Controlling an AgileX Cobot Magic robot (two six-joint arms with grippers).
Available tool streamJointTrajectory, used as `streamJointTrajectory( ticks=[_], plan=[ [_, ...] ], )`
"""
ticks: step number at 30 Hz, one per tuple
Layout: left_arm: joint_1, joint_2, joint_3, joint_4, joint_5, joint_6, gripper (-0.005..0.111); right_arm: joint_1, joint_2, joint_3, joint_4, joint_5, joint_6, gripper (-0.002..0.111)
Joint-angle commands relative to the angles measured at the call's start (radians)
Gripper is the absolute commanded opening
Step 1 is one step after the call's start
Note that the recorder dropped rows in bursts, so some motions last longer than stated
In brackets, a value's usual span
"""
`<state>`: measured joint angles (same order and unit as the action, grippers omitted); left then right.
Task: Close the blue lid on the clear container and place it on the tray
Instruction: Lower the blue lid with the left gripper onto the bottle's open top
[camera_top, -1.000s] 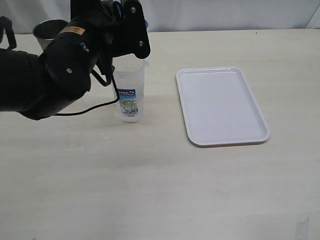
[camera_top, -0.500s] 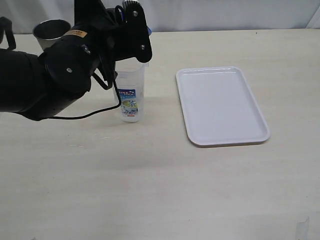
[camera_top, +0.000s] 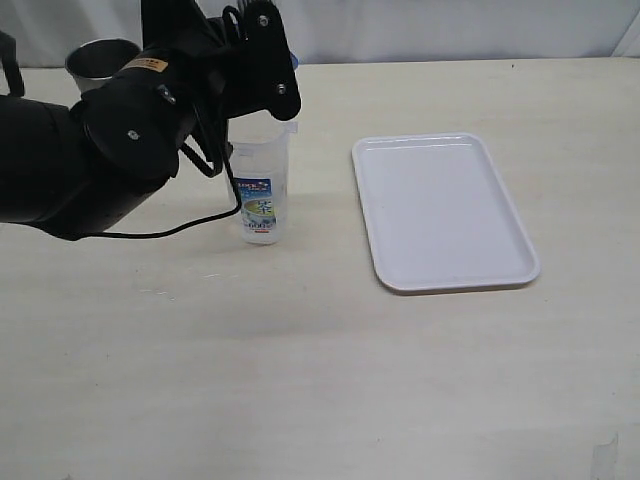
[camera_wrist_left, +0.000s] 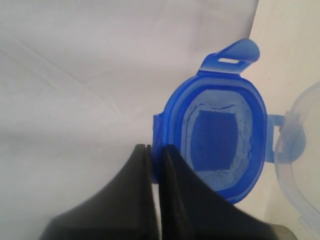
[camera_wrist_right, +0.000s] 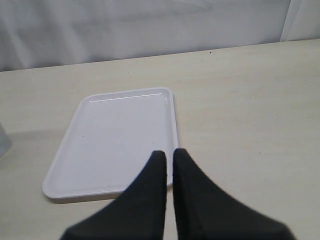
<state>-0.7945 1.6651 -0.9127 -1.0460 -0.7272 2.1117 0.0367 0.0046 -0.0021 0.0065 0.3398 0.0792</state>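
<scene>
Exterior view: the clear container (camera_top: 262, 195) is seen standing upright on the table (camera_top: 300, 380), with its blue, white and green label turned toward the camera. Its mouth is uncovered. The upper part of the container is partly hidden by the black left arm (camera_top: 110, 150), which is bent over it from the left.

Just above the container's rim, a sliver of the blue lid (camera_top: 293, 62) is visible past the arm. In the left wrist view the blue lid (camera_wrist_left: 220, 135) is shown with its hollow side toward the camera and one flap sticking outward. Its edge is pinched between the nearly closed fingers of the left gripper (camera_wrist_left: 154, 150). The container's rim (camera_wrist_left: 300, 150) is seen just beside the lid; whether the two touch cannot be told.

The tray (camera_top: 445, 210) lies flat to the right of the container, well apart from it, and nothing is on it. A steel cup (camera_top: 100, 60) stands behind and left of the container.

In the right wrist view the right gripper (camera_wrist_right: 167, 156) is nearly closed on nothing, by the tray's (camera_wrist_right: 120, 135) edge.
</scene>
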Motion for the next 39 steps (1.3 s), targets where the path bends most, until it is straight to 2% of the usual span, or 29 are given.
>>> streamJointTrajectory(
  ticks=[1,20,30,39],
  plan=[
    [-0.009,-0.007,0.003,0.041,0.019,0.030,0.000,0.000,-0.005,0.002,0.004,0.002,0.003,0.005],
    [-0.009,-0.007,0.003,0.060,-0.001,0.030,0.000,0.000,-0.005,0.002,0.004,0.002,0.003,0.005],
    [-0.009,-0.007,0.003,0.009,-0.043,0.030,0.000,0.000,-0.005,0.002,0.004,0.002,0.003,0.005],
    [-0.061,-0.007,0.003,-0.002,-0.086,0.030,0.000,0.000,-0.005,0.002,0.004,0.002,0.003,0.005]
  ],
)
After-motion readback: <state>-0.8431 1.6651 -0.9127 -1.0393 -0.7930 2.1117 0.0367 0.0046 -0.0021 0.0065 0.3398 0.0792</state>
